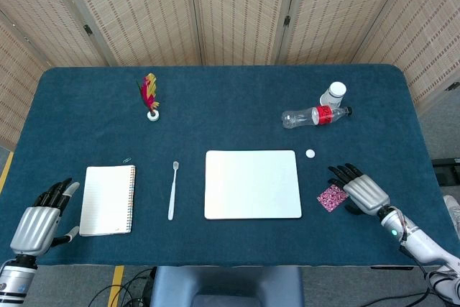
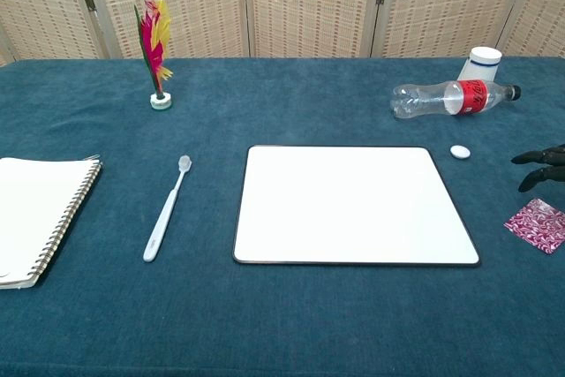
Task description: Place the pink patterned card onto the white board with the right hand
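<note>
The pink patterned card [image 1: 332, 197] [image 2: 536, 225] lies flat on the blue cloth, a little to the right of the white board [image 1: 252, 184] [image 2: 353, 205]. My right hand [image 1: 361, 190] hovers just right of the card, fingers spread and holding nothing; its dark fingertips [image 2: 540, 165] show above the card at the chest view's right edge. My left hand [image 1: 41, 221] hovers at the table's front left corner, fingers apart and empty, left of the notebook.
A spiral notebook [image 1: 108, 199] and a white toothbrush [image 1: 172, 190] lie left of the board. A plastic bottle [image 1: 315, 115], a white cup [image 1: 333, 94] and a small white cap [image 1: 310, 154] sit back right. A feather shuttlecock [image 1: 150, 95] stands back left.
</note>
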Tool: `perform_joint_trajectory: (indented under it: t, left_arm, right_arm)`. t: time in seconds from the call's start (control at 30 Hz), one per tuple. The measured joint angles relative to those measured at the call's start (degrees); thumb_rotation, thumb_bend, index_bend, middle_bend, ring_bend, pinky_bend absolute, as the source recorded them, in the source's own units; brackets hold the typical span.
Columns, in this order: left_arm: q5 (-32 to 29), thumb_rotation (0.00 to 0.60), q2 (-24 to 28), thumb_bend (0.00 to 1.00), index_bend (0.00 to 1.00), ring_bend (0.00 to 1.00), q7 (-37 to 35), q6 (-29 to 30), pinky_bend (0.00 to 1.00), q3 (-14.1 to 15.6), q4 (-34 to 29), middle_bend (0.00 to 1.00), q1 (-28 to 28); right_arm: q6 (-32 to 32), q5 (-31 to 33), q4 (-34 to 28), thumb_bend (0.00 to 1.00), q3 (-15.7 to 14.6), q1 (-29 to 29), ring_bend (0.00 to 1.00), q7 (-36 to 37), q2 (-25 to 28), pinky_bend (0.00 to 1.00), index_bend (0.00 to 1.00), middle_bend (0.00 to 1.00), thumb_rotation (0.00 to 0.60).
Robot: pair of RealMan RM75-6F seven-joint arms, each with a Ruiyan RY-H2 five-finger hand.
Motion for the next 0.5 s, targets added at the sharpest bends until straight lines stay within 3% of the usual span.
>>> perform_joint_trajectory:
  t: [0.5]
  left_arm:
    - [0.15, 0.6, 0.16, 0.25, 0.07, 0.1, -0.36, 0.14, 0.23, 0.08, 0.15, 0.07, 0.03]
  right_arm:
    - [-0.26, 0.84, 1.8, 0.19, -0.74, 0.36, 0.0, -0.33, -2.02, 0.0, 0.27, 0.0, 0.6]
